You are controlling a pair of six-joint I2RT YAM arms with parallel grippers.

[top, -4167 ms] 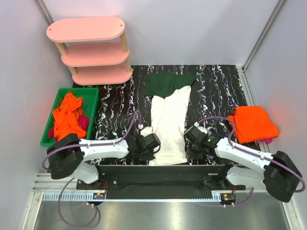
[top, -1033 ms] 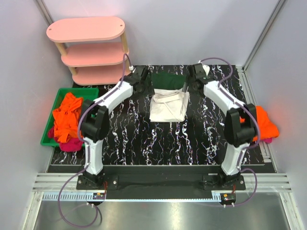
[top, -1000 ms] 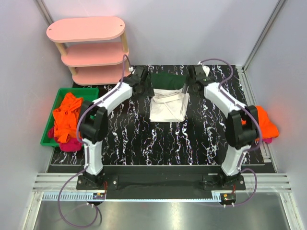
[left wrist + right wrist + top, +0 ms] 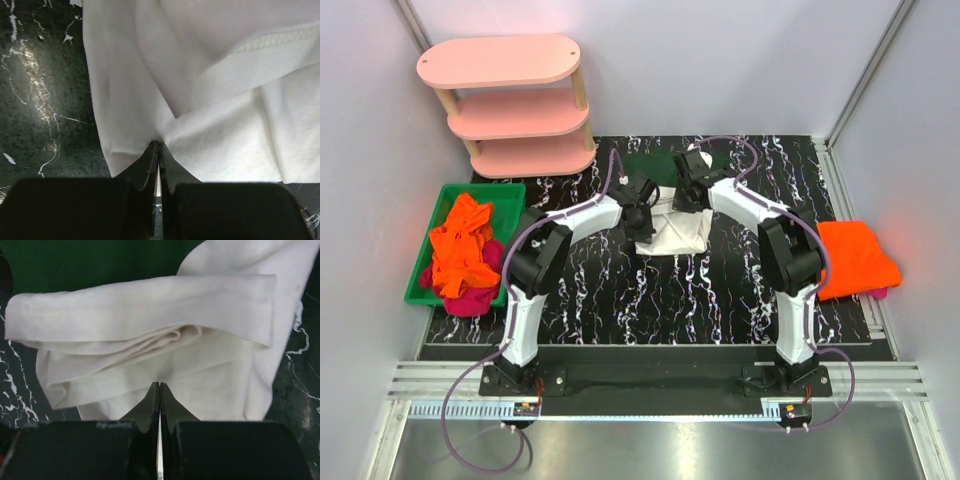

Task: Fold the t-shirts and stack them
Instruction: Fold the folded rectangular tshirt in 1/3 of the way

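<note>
- Pinching a puckered fold of the white t-shirt (image 4: 210,125), my left gripper (image 4: 158,145) is clenched; a second ago it stood wide.
- My right gripper (image 4: 159,385) has snapped closed too, tips at the shirt's layered edge. I cannot tell whether cloth is caught.
- Both arms have come in from the shirt's far corners onto the bundle, toward the far edge of the bench (image 4: 620,290).
- I judge another fold is starting. The orange t-shirt (image 4: 855,258) waits folded at the right edge, and the green bin (image 4: 510,195) beside the left edge holds more.

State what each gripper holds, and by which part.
The left gripper pinches the white t-shirt near its side edge; the right gripper, shut, seems to pinch its folded layers.
</note>
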